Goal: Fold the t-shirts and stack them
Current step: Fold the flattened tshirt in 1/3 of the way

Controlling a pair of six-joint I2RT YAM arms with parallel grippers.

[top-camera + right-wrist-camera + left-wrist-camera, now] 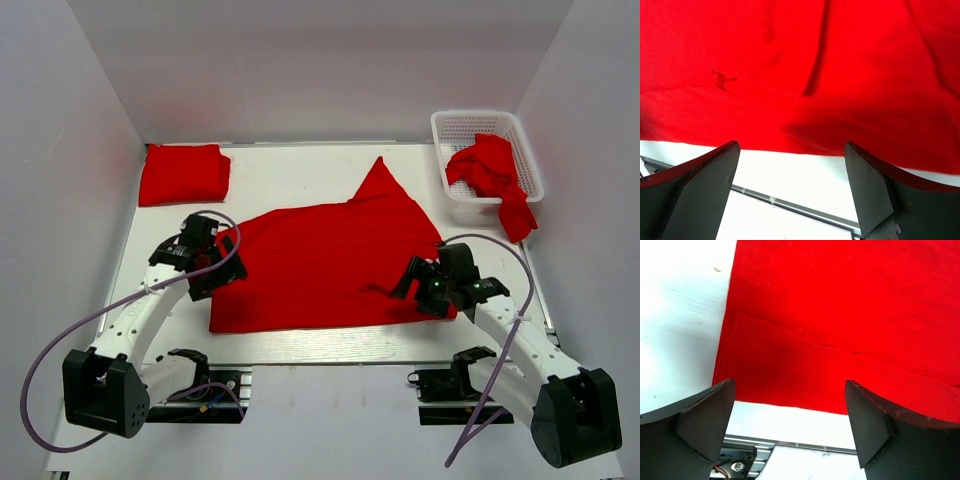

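Currently, on the surface (300, 345), a spread t-shirt (330, 265) is laid flat at centre. A crumpled t-shirt (490, 170) is hung over the basket (455, 125); a folded t-shirt (184, 174) is placed far left. The left pincer (212, 262) and right pincer (425, 285) are set wide and empty at the near hem's ends. Both corners should be pinched evenly so the fold is kept square.
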